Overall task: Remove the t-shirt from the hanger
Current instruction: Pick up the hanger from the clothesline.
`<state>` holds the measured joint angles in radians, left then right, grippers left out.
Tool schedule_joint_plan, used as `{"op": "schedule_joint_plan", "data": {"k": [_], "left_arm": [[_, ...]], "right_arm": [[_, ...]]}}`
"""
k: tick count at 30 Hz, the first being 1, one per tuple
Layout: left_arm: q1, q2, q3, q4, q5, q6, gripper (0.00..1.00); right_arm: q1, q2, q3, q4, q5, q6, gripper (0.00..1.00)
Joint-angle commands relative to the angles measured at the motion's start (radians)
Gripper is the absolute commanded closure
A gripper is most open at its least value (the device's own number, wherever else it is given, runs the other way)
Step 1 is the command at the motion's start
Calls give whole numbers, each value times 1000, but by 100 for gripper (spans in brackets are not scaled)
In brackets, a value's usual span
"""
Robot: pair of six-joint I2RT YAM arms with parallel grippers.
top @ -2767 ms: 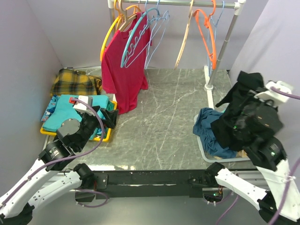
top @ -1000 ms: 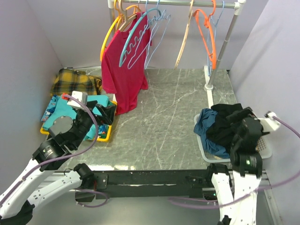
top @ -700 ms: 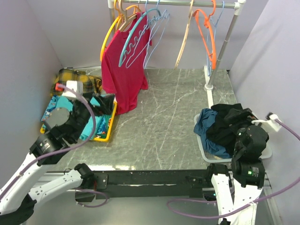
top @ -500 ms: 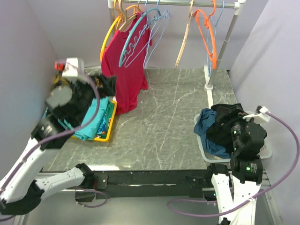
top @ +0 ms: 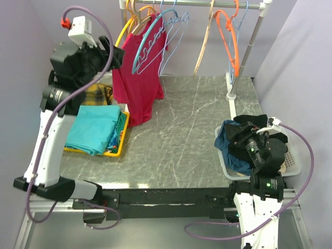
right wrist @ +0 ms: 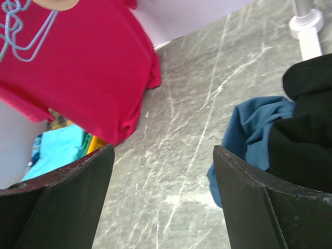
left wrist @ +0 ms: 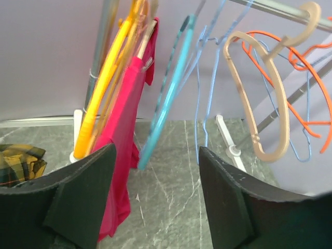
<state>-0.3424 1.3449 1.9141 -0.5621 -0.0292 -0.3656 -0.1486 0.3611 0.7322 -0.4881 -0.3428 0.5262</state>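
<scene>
A red t-shirt (top: 137, 78) hangs from a wooden hanger (top: 141, 23) at the left end of the clothes rail (top: 207, 4). A teal hanger (top: 148, 44) hangs just in front of it and a yellow one (top: 122, 39) behind. My left gripper (top: 115, 52) is raised beside the shirt's left shoulder, apart from it. In the left wrist view the left gripper (left wrist: 156, 155) is open and empty, with the t-shirt (left wrist: 122, 155) just left of the gap. My right gripper (top: 237, 136) is low at the right, open and empty (right wrist: 163, 155), facing the t-shirt (right wrist: 88, 67) across the table.
A yellow tray (top: 120, 148) holds a teal shirt (top: 93, 129), with plaid cloth (top: 96, 93) behind it. A white tray (top: 223, 161) at the right holds black (top: 254, 124) and blue (top: 225, 135) clothes. Orange (top: 228, 36), beige (top: 205, 46) and light blue hangers fill the rail; its post (top: 249, 52) stands right.
My left arm has risen from the yellow tray up to the rail beside the red t-shirt. My right arm has sunk lower over the white tray, leaving the black garment there.
</scene>
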Motion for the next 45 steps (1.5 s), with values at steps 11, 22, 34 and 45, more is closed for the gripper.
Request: {"op": "schedule_joint_plan", "data": {"k": [11, 22, 34, 45], "left_arm": [[166, 143, 31, 37, 368, -62, 40], [168, 160, 7, 103, 321, -10, 39], [168, 163, -76, 156, 261, 16, 40], [168, 102, -127, 220, 270, 16, 40]], "right_arm": [[-3, -16, -22, 80, -59, 32, 16], [-3, -7, -39, 92, -64, 32, 16], [-3, -2, -48, 92, -70, 35, 16], [-3, 1, -59, 97, -73, 41, 16]]}}
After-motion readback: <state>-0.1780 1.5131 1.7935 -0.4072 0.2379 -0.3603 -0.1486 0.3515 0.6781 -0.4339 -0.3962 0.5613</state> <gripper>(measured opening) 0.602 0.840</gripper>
